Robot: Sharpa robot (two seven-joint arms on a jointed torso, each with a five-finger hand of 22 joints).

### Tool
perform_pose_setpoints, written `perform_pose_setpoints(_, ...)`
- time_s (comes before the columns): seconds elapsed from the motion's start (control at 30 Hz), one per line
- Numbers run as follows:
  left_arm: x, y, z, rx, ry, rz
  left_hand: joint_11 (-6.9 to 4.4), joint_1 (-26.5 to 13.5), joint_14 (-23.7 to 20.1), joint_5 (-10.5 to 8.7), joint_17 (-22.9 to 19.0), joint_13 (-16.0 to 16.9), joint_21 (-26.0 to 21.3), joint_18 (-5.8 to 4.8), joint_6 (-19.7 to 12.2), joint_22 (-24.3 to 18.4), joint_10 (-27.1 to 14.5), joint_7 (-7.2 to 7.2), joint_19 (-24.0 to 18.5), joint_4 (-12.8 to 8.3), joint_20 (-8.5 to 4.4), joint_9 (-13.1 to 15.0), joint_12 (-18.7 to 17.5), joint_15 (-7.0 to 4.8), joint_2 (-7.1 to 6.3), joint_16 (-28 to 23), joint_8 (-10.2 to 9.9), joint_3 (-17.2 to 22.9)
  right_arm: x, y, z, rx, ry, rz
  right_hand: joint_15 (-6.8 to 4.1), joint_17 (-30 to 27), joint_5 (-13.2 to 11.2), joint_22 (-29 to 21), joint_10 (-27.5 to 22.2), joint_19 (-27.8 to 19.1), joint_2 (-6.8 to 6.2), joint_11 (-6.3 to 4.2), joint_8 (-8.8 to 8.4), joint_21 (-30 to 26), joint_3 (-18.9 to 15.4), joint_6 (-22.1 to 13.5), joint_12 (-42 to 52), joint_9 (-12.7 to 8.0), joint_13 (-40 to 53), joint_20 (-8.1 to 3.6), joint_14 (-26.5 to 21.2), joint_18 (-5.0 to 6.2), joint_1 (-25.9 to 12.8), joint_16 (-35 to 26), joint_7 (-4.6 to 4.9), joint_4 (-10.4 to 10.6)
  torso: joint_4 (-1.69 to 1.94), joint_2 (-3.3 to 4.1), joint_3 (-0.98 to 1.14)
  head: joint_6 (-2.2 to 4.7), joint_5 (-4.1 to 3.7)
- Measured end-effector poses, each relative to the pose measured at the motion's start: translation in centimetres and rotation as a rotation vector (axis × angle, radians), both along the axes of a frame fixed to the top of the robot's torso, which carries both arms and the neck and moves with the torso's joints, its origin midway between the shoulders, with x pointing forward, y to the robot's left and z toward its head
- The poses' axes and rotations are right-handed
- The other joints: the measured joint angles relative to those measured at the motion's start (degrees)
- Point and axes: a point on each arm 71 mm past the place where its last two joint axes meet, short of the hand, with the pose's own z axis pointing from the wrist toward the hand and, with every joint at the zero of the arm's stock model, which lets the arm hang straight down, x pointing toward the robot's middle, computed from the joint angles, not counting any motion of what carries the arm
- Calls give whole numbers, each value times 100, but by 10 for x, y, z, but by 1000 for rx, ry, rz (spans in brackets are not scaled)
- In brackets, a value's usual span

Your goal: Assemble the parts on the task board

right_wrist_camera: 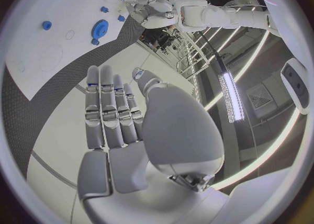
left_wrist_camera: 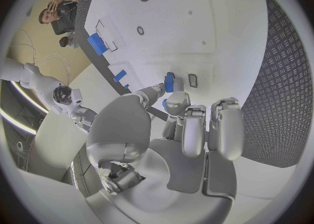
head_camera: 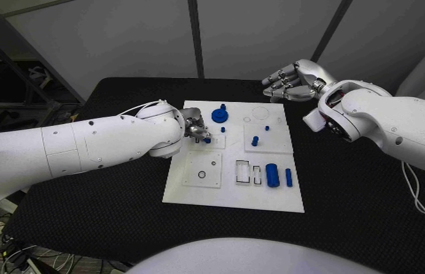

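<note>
The white task board [head_camera: 232,191] lies in the middle of the table. My left hand [head_camera: 196,129] hovers over the board's left middle and pinches a small blue part [left_wrist_camera: 169,82] at its fingertips [left_wrist_camera: 177,101], just beside a small dark slot [left_wrist_camera: 192,80]. A blue gear [head_camera: 220,115] stands on the board beyond that hand. A blue peg [head_camera: 255,141] stands upright near the centre. A thick blue cylinder [head_camera: 272,174] and a thin blue pin [head_camera: 288,176] lie at the near right. My right hand [head_camera: 293,81] hangs above the board's far right corner, fingers apart and holding nothing.
Two clear square plates [head_camera: 204,171] sit on the board's left half, with rectangular cut-outs [head_camera: 242,172] next to the cylinder. Black table [head_camera: 115,194] surrounds the board. Grey wall panels [head_camera: 248,22] stand behind the table.
</note>
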Motion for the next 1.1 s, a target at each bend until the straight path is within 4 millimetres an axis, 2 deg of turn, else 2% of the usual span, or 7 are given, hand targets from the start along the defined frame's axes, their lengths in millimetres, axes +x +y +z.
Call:
perform_pose_setpoints(0.43, 1, -1, 1, 17, 6, -13, 7, -23, 2, 0, 0, 0, 0, 0, 0, 0, 1, 0, 0, -14, 0, 18, 0, 2, -22, 0, -4, 14, 0, 1, 0, 0, 1, 2, 0, 0, 0, 0, 0, 0, 0, 0, 0, 0, 0, 0, 0, 0, 1, 0, 0, 0, 0, 0, 0, 0, 3, 0, -1, -36, 9)
perform_pose_setpoints(0.67, 2, -1, 1, 21, 8, -17, -6, -62, 2, -2, 0, -8, 0, 0, 31, 0, 14, -31, 0, -31, 0, 79, 0, 2, -60, 0, 83, 31, 0, 1, 0, 0, 1, 3, 0, 1, 0, -2, 0, 0, 0, 0, 0, 0, 0, 0, 0, 0, 1, 0, 0, 0, 0, 0, 0, 0, 4, -1, -1, -37, 23)
perform_pose_setpoints(0.8, 2, -2, 0, 24, 10, -20, -47, -243, -1, -4, 0, 28, 0, 0, 62, 0, 57, -107, -20, -222, -24, 129, 20, -55, -166, 0, 145, 222, 0, 1, 0, 0, 1, 3, 0, 1, 0, -9, 0, 20, 0, 0, 0, 0, 0, 0, 0, 0, 1, 20, 0, -1, 0, 0, 0, 0, 4, -1, -1, -41, 25)
perform_pose_setpoints(1.03, 3, -3, 0, 28, 11, -20, -99, -461, 0, -5, 0, 104, 18, 0, 133, 0, 110, -177, -1, -433, -42, 160, 112, -82, -263, 0, 192, 302, 0, 1, 0, 0, 1, 2, 0, 1, 0, -8, 0, 20, 0, 0, 0, 0, 0, 0, 0, 0, -5, 20, 0, -1, 0, 0, 0, 0, 1, -1, -1, -48, 25)
perform_pose_setpoints(1.1, 4, -3, 0, 29, 11, -20, -110, -505, -8, -5, 0, 129, 23, 0, 144, 0, 121, -188, -21, -448, -62, 174, 128, -90, -248, 0, 193, 287, 0, 0, 0, 0, 1, 2, 0, 1, 0, -8, 0, 20, 0, 0, 0, 0, 0, 0, 0, 0, -5, 20, 0, 0, 0, 0, 0, 0, 1, -1, 0, -42, 25)
